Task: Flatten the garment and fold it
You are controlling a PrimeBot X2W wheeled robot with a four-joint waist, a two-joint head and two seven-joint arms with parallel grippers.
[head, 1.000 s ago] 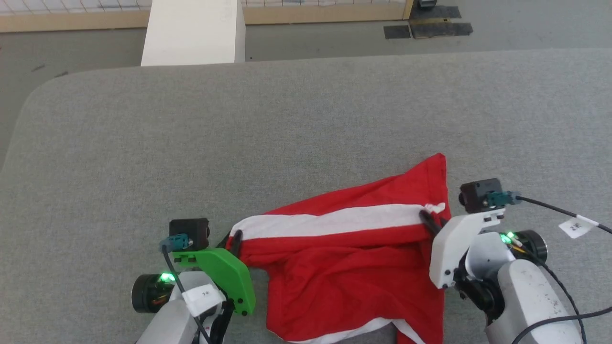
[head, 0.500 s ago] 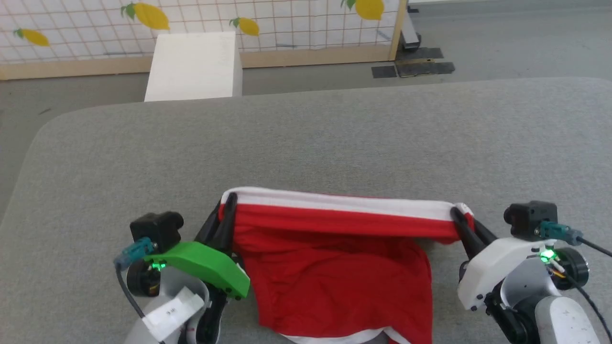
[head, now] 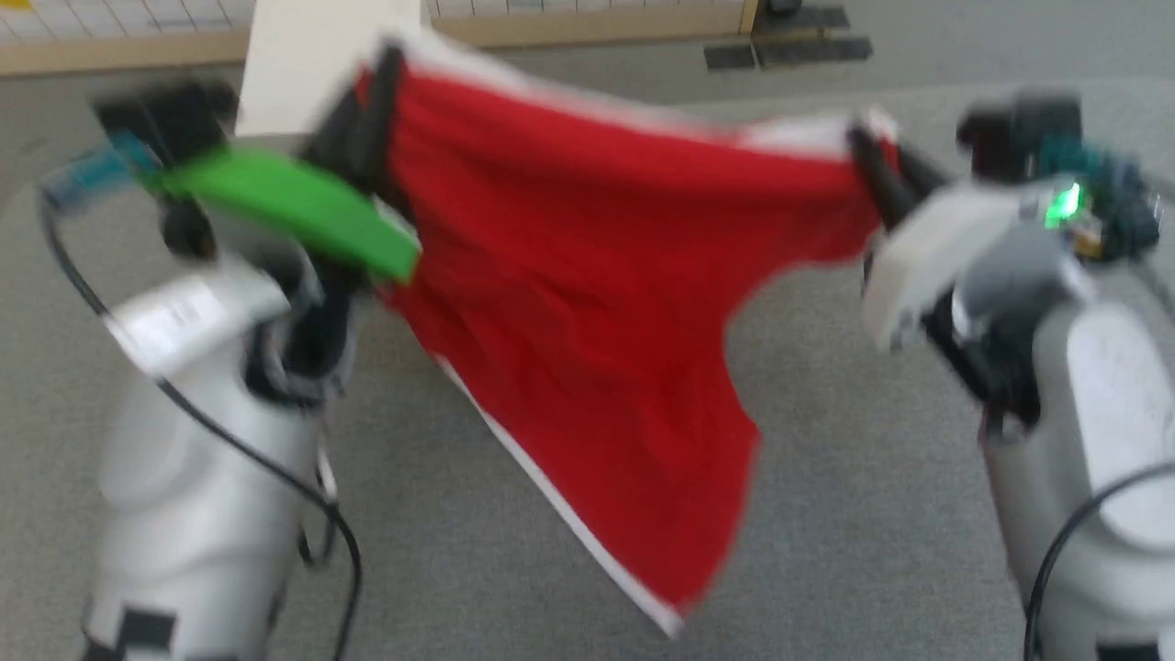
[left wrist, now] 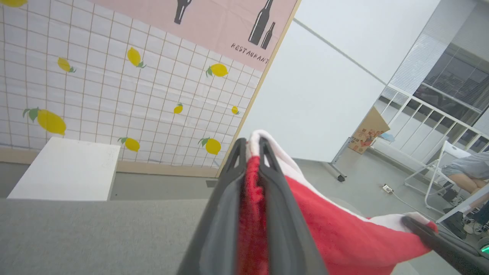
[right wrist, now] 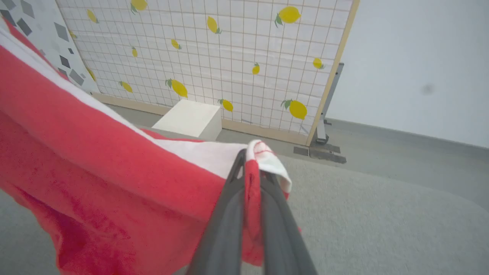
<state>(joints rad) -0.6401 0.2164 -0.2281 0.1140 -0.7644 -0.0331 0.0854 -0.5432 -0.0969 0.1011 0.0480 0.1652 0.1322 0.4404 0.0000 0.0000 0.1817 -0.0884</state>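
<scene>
The garment [head: 587, 303], one pair of bright red shorts, is hanging stretched in the air above the grey padded table [head: 826, 514]. Its white-striped upper edge is running taut from one claw to the other, and the rest is drooping to a white-trimmed point near the bottom of the head view. That view is blurred, so it cannot be told whether the point is brushing the table.

The left gripper [head: 387, 64] is clenching one end of that edge. In its wrist view the two dark fingers are lying close together with red cloth squeezed between them and a white fold poking past the tips. The right gripper [head: 863, 147] is pinching the other end the same way, with a white corner flopping over its tips.

Beyond the far table edge one white box [left wrist: 65, 170] is standing on the floor (its top is plain and shut, so its contents cannot be told). Behind it a grid panel [right wrist: 229, 57] printed with lemons is rising. Above that is hanging a pink poster [left wrist: 214, 23] showing three bottle shapes. Two dark mats [head: 789, 50] are lying beside the panel's foot. Far off in the left wrist view, a person [left wrist: 466, 172] is sitting on a white chair.
</scene>
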